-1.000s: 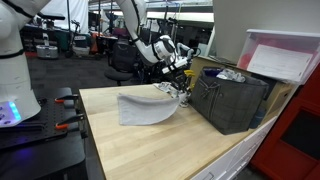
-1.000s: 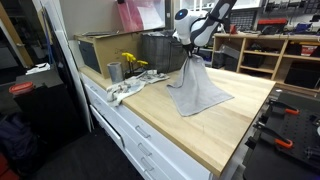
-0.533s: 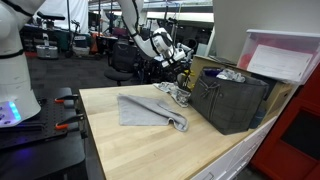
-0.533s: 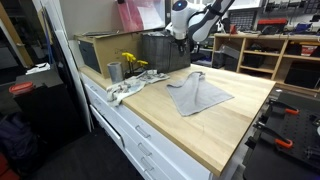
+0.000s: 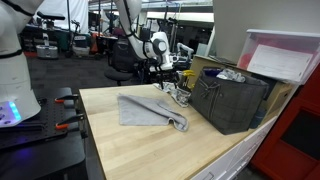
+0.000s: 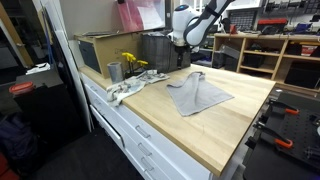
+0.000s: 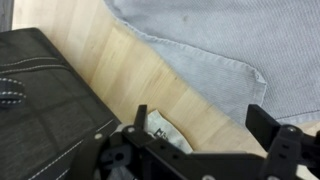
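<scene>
– Where is the gray cloth (image 5: 148, 110)?
– It lies crumpled on the wooden surface (image 5: 130, 150), beside the black basket (image 5: 232, 102).
– And the claw (image 5: 166, 72)?
– It hangs above the cloth's far edge, spread wide, holding nothing.

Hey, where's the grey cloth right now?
In both exterior views the grey cloth lies on the wooden table, beside the black crate, near the open gripper.

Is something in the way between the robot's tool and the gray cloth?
No, nothing visible is in the way. The open tool hangs in the air over one end of the gray cloth, which lies on the wooden table. The dark basket stands off to the side, not between them.
</scene>
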Tool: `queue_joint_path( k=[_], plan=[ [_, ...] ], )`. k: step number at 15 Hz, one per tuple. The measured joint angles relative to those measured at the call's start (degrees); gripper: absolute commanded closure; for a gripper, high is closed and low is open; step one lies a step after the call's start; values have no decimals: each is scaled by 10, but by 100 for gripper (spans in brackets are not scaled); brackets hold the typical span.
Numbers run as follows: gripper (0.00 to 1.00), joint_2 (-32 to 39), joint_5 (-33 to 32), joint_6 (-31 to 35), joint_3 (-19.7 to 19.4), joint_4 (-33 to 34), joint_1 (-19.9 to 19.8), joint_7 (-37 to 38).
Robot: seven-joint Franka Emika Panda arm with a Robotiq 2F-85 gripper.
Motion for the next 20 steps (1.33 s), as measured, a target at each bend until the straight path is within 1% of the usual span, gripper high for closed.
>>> queue_joint_path(
  k=[5, 8, 12, 14, 15, 18, 19, 20],
  plan=[
    [0, 65, 82, 15, -4, 22, -13, -9],
    [0, 111, 126, 17, 17, 52, -25, -47],
    [0, 148, 152, 17, 52, 89, -33, -106],
    [5, 157, 158, 16, 66, 99, -36, -128],
    [2, 160, 159, 15, 69, 102, -37, -134],
    [1, 164, 159, 5, 70, 105, -37, -145],
    [1, 164, 159, 1, 69, 105, -37, -146],
    [6, 164, 159, -3, 69, 105, -38, -146]
  ],
)
